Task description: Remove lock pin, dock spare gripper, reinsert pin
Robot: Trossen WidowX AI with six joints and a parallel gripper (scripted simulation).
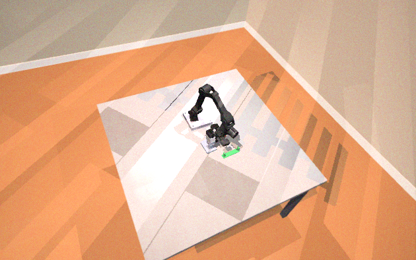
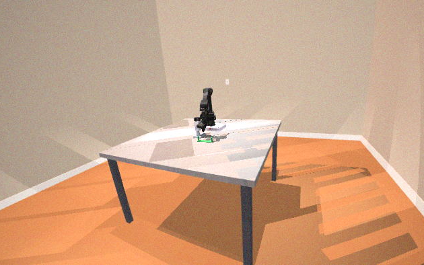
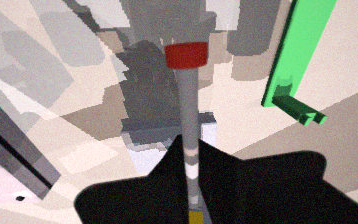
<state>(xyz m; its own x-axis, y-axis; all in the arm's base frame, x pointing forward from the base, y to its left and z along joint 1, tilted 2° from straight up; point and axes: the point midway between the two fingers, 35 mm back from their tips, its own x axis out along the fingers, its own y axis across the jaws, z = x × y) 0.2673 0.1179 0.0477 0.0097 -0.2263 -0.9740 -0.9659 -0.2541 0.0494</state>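
Our gripper point(image 1: 220, 140) point(image 2: 202, 128) point(image 3: 184, 138) is clamped on the red-capped pin point(image 3: 187, 90) — near the green rack point(image 1: 231, 153) point(image 2: 205, 141) point(image 3: 305, 42). We see the mount point(image 1: 210, 146) point(image 2: 197, 132) beside it.

From high above, I look steeply down on the whole bench point(image 1: 222, 185) point(image 2: 178, 158); my exterior view faces it from farther off, lower. My wrist view sits close, sharing the green rack point(image 1: 231, 153) point(image 2: 205, 141) point(image 3: 300, 47) with both.

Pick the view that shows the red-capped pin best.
Wrist: red-capped pin fills the middle, cap to shaft, held in the pincer. Top gives no clear sight of it beside the arm; exterior has none either.
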